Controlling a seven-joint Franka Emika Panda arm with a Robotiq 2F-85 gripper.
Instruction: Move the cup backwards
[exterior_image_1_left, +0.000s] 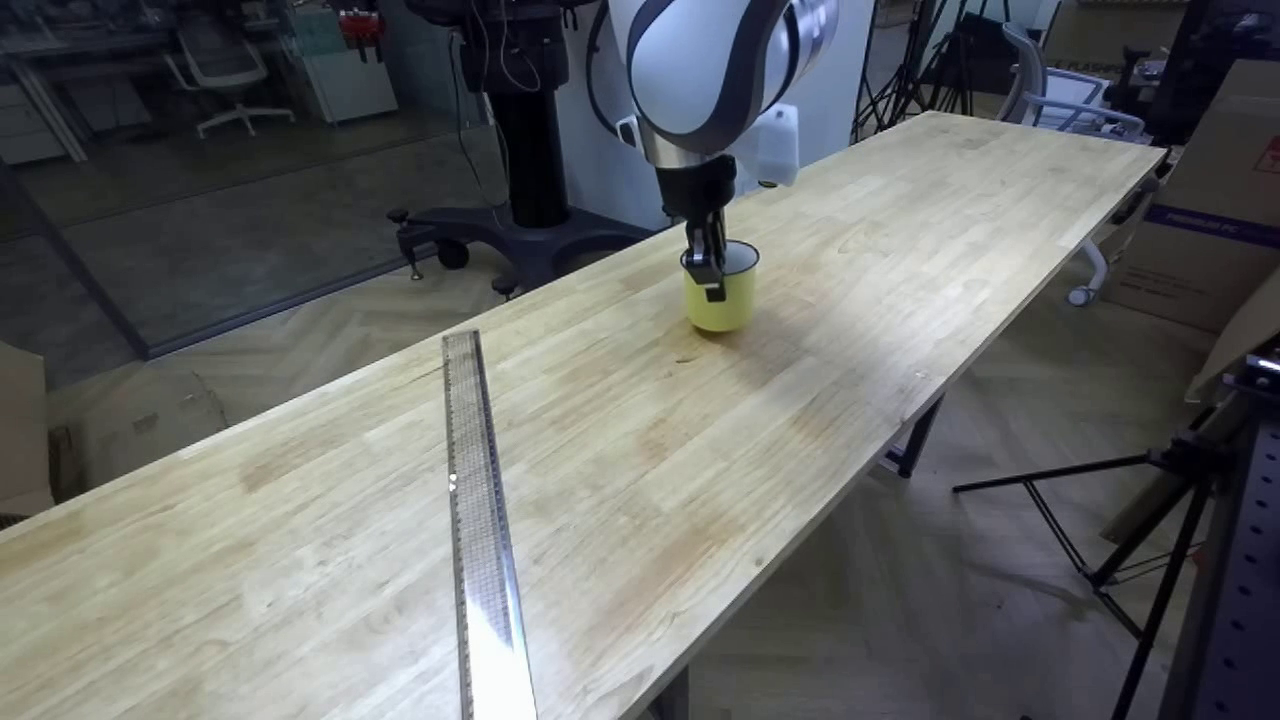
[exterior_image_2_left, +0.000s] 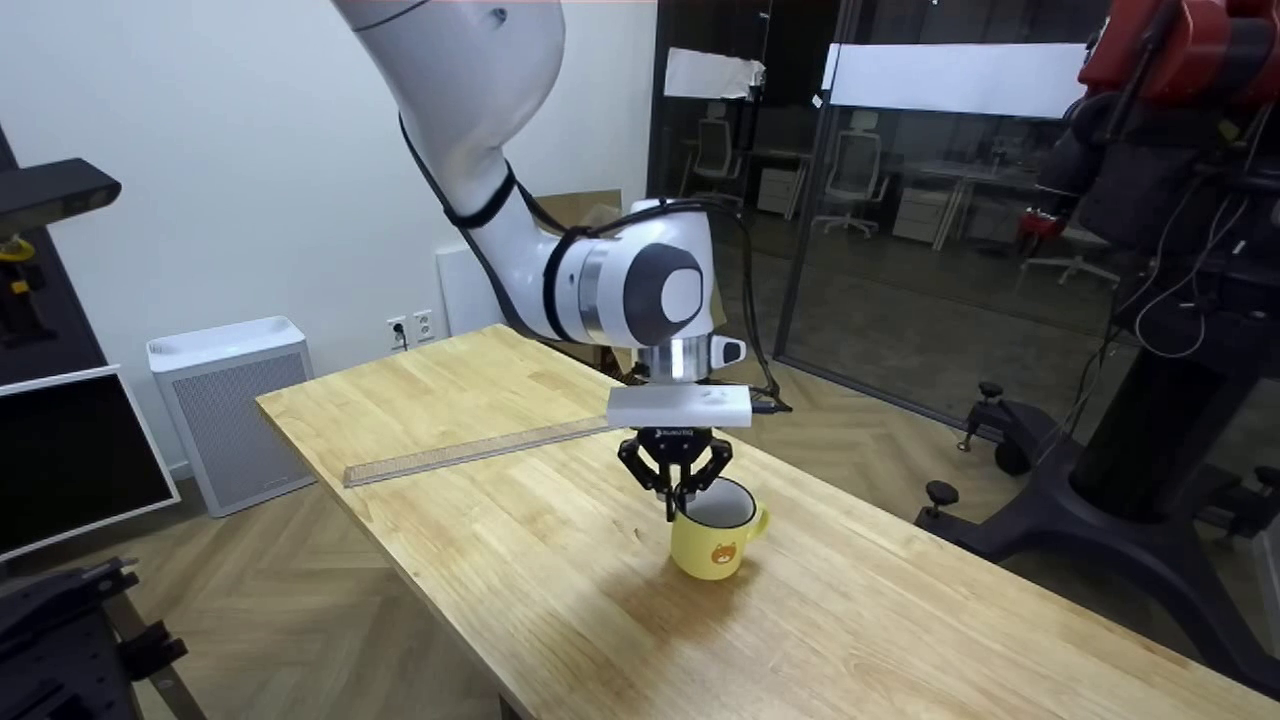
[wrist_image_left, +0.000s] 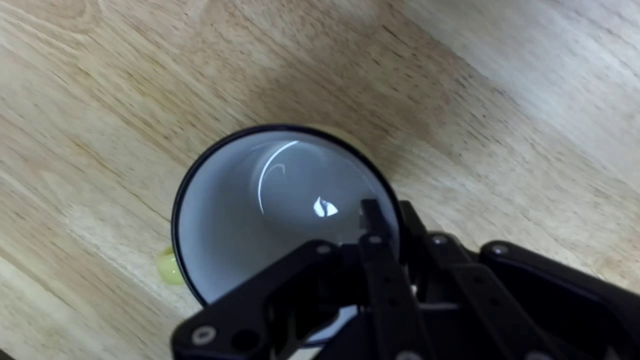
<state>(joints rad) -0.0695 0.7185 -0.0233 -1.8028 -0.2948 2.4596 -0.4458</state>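
Pale and wooden, the desk (exterior_image_1_left: 640, 450) carries a clear ruler (exterior_image_1_left: 482, 510) lying crosswise. Well apart from the ruler, the yellow cup (exterior_image_2_left: 700, 545) is upright — the jaws of the robot arm (exterior_image_2_left: 600, 290) clamped on its rim, one inside, one outside — though I cannot tell whether its base touches the desk.

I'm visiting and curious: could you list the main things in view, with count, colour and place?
table: one, pale wood, both exterior views
cup: one, yellow, white inside, on the table
ruler: one, clear, lying across the table
wheeled stand: one, black, beside the table
screen: one, black, left in an exterior view
boxy appliance: one, white, beside the screen
cardboard boxes: several, brown, around the table
chairs: at least three, greyish, background
robot arm: one, white, above the table
gripper: one, black, closed on the cup's rim
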